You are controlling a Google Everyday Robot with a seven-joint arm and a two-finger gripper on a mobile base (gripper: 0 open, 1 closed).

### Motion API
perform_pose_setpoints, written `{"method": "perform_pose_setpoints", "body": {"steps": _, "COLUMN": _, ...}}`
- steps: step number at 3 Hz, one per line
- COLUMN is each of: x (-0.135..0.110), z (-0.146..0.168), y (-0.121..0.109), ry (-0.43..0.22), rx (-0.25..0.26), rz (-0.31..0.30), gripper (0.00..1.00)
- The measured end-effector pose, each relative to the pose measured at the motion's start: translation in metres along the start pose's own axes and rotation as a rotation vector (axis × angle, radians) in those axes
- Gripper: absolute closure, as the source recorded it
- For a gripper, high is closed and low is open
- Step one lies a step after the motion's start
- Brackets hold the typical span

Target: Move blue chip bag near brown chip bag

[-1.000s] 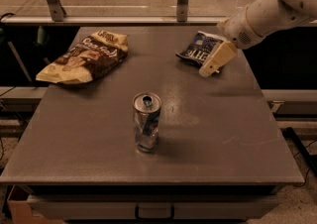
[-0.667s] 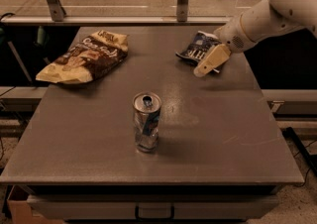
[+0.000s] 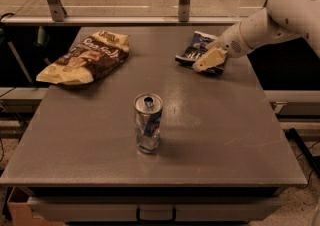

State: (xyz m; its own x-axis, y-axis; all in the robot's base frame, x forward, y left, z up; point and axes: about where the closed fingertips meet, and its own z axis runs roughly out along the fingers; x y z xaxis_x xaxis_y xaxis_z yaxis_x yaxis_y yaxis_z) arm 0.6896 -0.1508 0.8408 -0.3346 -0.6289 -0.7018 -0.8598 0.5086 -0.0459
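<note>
Under the gripper, partly hidden by it: blue chip bag, flat on the table. Gripper low on the bag's right half, open or closed impossible to tell. Well to the gripper's left, far apart from the blue one: brown chip bag. Nearer the camera and left of the gripper: dented can, upright.

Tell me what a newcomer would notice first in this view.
The white arm reaches in from the right, with its gripper at the blue chip bag on the far right of the table. Next come the drink can standing alone mid-table and the brown chip bag lying at the far left.
</note>
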Motion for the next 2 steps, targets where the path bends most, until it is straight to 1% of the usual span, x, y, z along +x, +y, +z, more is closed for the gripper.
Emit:
{"method": "perform_pose_setpoints", "body": {"steps": 1, "x": 0.003, "z": -0.004, "y": -0.002, "ry": -0.022, "rx": 0.001, "rz": 0.015, "gripper": 0.65}}
{"method": "perform_pose_setpoints", "body": {"steps": 2, "x": -0.004, "z": -0.017, "y": -0.004, "ry": -0.056, "rx": 0.010, "rz": 0.004, "gripper": 0.88}}
